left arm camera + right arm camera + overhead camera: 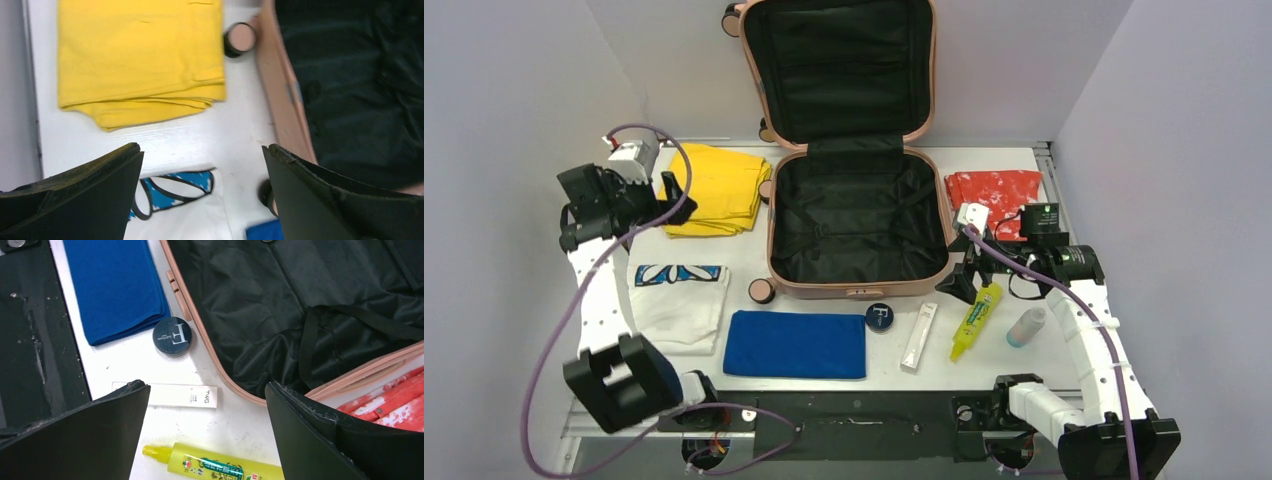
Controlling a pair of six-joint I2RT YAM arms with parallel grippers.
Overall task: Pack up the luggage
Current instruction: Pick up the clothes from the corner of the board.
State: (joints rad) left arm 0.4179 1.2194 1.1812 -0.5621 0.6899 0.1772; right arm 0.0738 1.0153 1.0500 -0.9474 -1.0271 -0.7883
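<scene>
Luggage (824, 288) laid flat at the far middle of the table (744, 258), lid (839, 70) thrown back upright against the rear wall, black-lined tray facing up, presumably to take things lowered in from above. Not yet packed with anything, by the look of it. Ringed by goods spread singly, likely for easy picking: folded yellow garment (714, 190) just beside the case's left side, white printed T-shirt (679, 300) and folded blue cloth (794, 345) nearer the arms, then round dark tin (880, 318), slim white tube (920, 337), yellow-green tube (975, 322) and small bottle (1026, 327) along the near side, red patterned cloth (994, 190) at the right. Left gripper (201, 152) poised over bare table between yellow garment and T-shirt, jaws wide apart, holding nothing. Right gripper (207, 387) above the case's near right corner, over both tubes, jaws likewise spread and empty, probably placed for a first pick.
</scene>
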